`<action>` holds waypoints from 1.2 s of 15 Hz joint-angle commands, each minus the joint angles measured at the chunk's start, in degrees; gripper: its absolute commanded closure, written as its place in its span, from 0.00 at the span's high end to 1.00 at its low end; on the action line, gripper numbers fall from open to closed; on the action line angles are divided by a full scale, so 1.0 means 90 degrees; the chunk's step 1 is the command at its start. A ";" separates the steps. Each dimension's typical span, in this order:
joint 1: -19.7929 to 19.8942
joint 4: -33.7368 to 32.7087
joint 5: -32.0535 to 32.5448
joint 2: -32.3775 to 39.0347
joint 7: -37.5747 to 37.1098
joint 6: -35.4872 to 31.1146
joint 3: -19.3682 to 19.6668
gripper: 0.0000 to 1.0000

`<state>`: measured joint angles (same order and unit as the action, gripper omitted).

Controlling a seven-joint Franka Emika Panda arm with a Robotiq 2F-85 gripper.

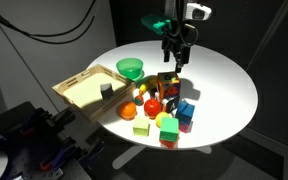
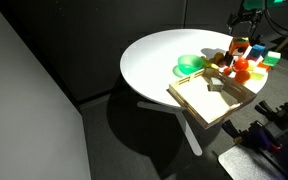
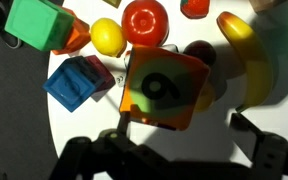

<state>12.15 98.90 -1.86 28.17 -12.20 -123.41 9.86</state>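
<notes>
My gripper (image 1: pixel 176 57) hangs open over a cluster of toys on the round white table (image 1: pixel 224 70); it also shows in an exterior view (image 2: pixel 241 30). In the wrist view its two dark fingers (image 3: pixel 184 130) are spread apart and hold nothing. Just ahead of them lies an orange box with a green and black numeral (image 3: pixel 164 90), also seen in an exterior view (image 1: pixel 167 84). Around the box are a red tomato (image 3: pixel 144 20), a yellow lemon (image 3: pixel 107 37), a blue block (image 3: pixel 79 82), a dark plum (image 3: pixel 199 52) and a yellow banana (image 3: pixel 239 50).
A wooden tray (image 1: pixel 79 90) with a dark block (image 1: pixel 107 89) overhangs the table edge, next to a green bowl (image 1: pixel 131 69). A green block (image 3: pixel 34 20) and an orange block (image 3: pixel 72 35) lie nearby. Dark equipment (image 1: pixel 24 140) stands beside the table.
</notes>
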 commanded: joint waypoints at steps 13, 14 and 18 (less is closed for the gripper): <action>-0.0332 0.0272 -0.0130 -0.0092 -0.1773 -0.0617 0.0313 1.00; -0.0347 0.0311 -0.0134 -0.0109 -0.1810 -0.0621 0.0316 1.00; -0.0362 0.0463 -0.0145 -0.0203 -0.1834 -0.0602 0.0315 1.00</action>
<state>9.59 100.83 -2.20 28.36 -27.88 -128.38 11.97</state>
